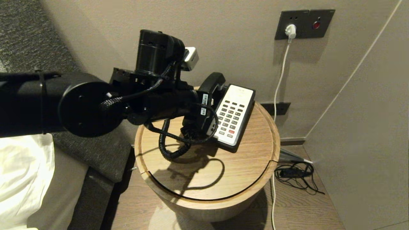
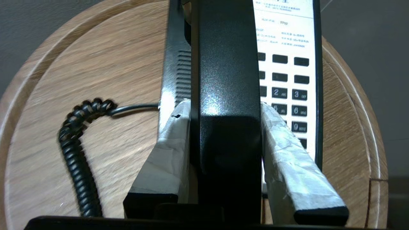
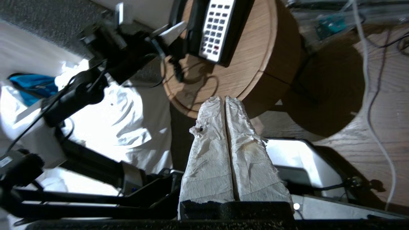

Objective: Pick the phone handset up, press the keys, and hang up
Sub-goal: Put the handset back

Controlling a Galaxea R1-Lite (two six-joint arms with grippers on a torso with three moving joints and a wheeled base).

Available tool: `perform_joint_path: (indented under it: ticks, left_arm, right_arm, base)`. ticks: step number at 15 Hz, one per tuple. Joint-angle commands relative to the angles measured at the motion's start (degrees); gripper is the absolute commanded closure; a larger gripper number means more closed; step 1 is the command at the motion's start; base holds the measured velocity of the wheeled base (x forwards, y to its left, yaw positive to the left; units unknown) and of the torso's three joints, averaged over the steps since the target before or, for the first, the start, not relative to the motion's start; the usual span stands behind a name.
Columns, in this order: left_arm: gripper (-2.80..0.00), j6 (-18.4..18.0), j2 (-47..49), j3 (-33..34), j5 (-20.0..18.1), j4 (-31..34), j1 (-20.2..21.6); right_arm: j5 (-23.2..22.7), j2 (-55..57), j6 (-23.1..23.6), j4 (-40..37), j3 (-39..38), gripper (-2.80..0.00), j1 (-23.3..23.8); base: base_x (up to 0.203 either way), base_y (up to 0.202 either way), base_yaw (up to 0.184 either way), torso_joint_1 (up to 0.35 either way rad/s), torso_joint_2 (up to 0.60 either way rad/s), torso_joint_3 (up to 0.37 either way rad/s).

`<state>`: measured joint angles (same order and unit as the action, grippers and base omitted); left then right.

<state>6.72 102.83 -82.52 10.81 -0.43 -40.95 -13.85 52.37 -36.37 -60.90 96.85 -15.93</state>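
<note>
The black handset [image 1: 212,82] stands over the left side of the phone base [image 1: 235,111], a black set with a white keypad panel. My left gripper [image 1: 203,110] is shut on the handset's middle. In the left wrist view the white-taped fingers [image 2: 287,159] press both sides of the handset [image 2: 223,64], with the keypad [image 2: 289,92] beside it. I cannot tell whether the handset rests in the cradle. My right gripper [image 3: 224,97] is shut and empty, parked low, away from the table and out of the head view.
The phone sits on a round wooden side table [image 1: 207,172]. Its coiled cord [image 1: 166,147] loops across the tabletop at left. A bed [image 1: 19,179] lies at left. A wall socket with a white plug [image 1: 290,30] is behind, and cables [image 1: 295,174] lie on the floor at right.
</note>
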Motion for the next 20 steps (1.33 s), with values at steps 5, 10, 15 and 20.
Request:
perform_joint_path:
  ticks: [5,10,15,20]
  left_arm:
    - [0.0,-0.7,4.6,-3.6,0.5,-0.2,0.0]
    - [0.0,-1.0,6.8,-4.4,0.6,-1.8,0.2]
    - [0.0,-1.6,7.8,-4.1,0.8,-2.1,0.6]
    - [0.0,-2.4,8.0,-3.8,2.1,-2.1,1.0]
  right_arm:
    - [-2.3,-0.1,-2.6,-0.2,0.2,0.0,0.0]
    - [-2.4,-0.1,-2.6,-0.2,0.5,0.0,-0.1]
    - [-3.4,-0.1,-2.7,-0.1,0.4,0.0,-0.1]
    - [-3.9,-0.2,-2.7,-0.2,0.3,0.0,-0.1]
  base:
    - [0.0,0.0,0.0,0.0,0.0,0.0]
    - [0.0,0.0,0.0,0.0,0.0,0.0]
    - [0.0,0.0,0.0,0.0,0.0,0.0]
    - [0.0,0.0,0.0,0.0,0.0,0.0]
